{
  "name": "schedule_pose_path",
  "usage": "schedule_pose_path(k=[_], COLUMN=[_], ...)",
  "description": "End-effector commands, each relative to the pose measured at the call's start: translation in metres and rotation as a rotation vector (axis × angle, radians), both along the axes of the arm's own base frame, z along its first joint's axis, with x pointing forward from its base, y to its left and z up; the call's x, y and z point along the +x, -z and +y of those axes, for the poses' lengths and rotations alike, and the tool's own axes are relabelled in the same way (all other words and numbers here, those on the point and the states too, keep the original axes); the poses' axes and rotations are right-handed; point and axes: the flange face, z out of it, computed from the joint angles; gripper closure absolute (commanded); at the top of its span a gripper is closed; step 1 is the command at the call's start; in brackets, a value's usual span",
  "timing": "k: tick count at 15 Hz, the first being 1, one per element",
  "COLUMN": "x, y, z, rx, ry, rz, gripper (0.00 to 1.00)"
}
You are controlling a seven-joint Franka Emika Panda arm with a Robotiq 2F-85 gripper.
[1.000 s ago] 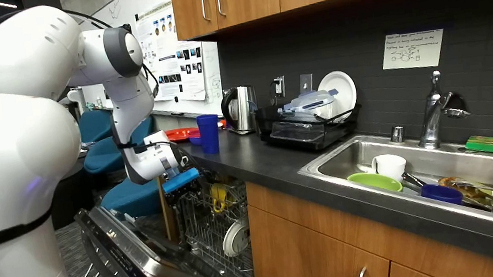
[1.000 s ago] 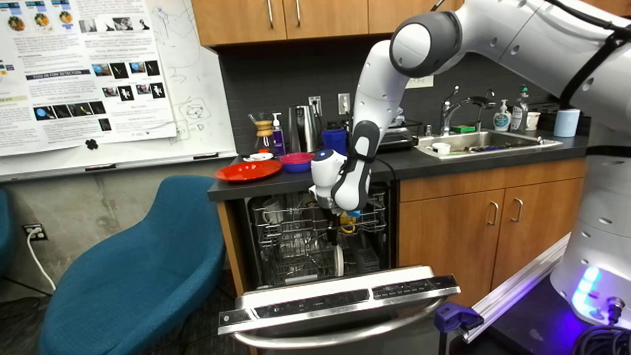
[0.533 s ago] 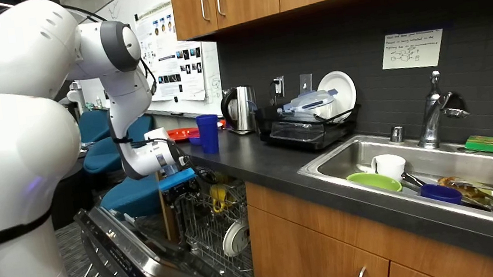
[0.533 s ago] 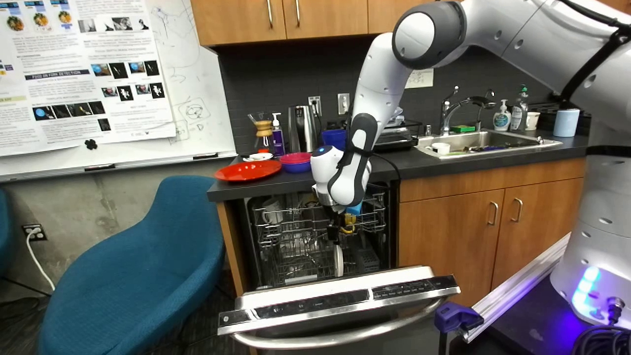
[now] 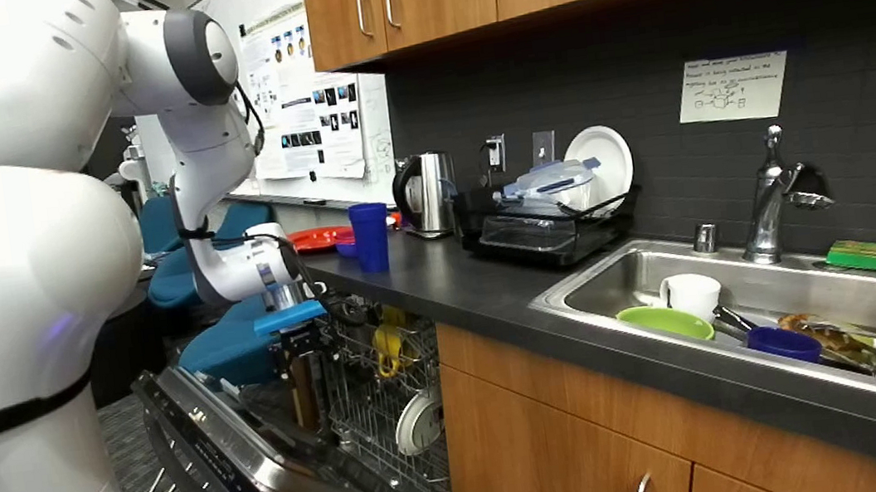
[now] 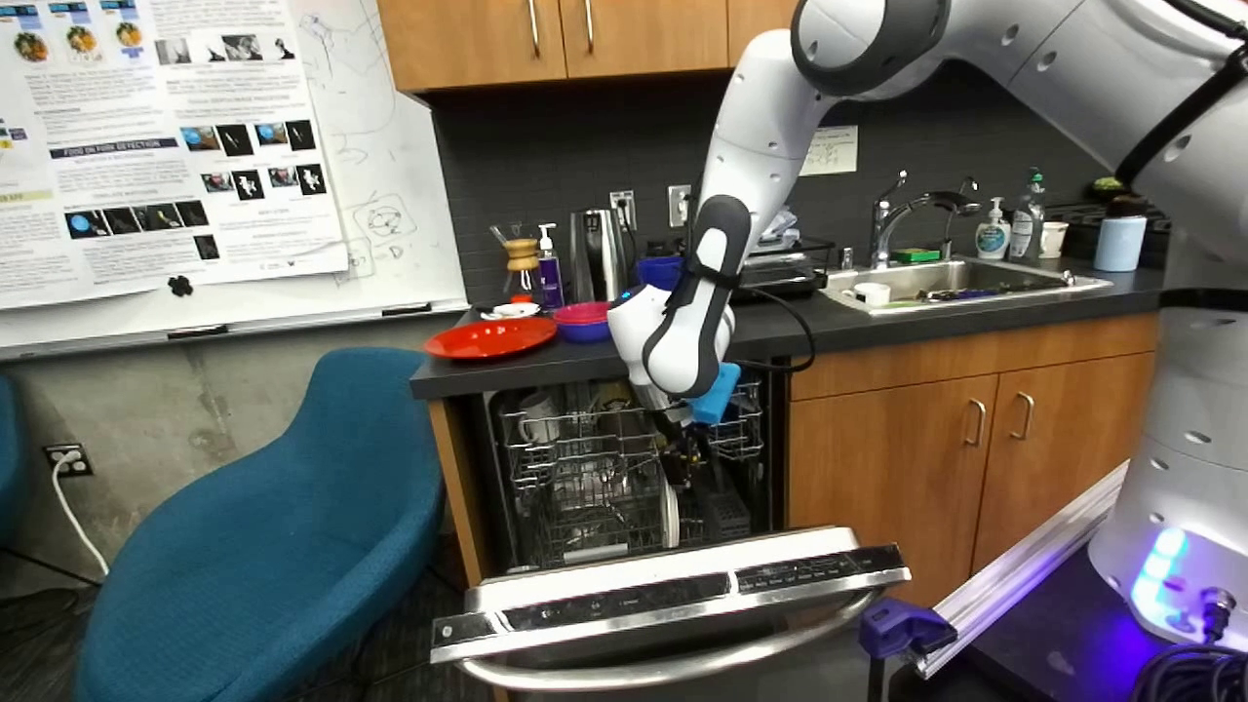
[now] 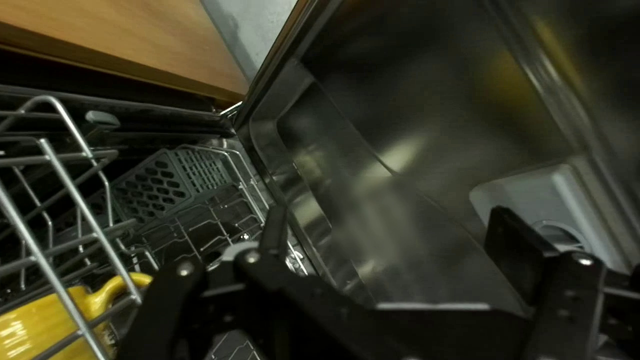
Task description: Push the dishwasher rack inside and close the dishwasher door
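In both exterior views, the upper dishwasher rack (image 6: pixel 585 444), a shallow grey wire basket, is being housed beneath the dark grey flat surface (image 5: pixel 450 278). In the wrist view, a glossy yellow mug (image 7: pixel 40 320) is being seen through its wires. A round white plate (image 5: pixel 420 424) is being held on edge in the grey wire lower dishwasher rack (image 6: pixel 595 517). The dishwasher door (image 6: pixel 673 593), a flat stainless-steel panel, is being held tilted outward, partway down. Above its inner face, near the upper dishwasher rack, the black two-fingered gripper (image 7: pixel 390 225) is being held spread wide.
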Motion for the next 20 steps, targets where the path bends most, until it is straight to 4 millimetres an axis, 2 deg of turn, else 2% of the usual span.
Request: schedule_pose_path(k=[1,6,9,14,20], x=[-0.03,-0.061,-0.081,-0.112,-0.132], y=[-0.031,-0.067,-0.081,-0.09,-0.096], z=[0.012,0.032,0.04,0.054,0.069], rx=[0.019,0.059,0.082,0.131,0.165], ry=[-0.002,-0.033,-0.042,-0.061,-0.122], rz=[0.013,0.013,0.043,0.157,0.283], gripper=[0.0,0.0,0.0,0.0,0.0])
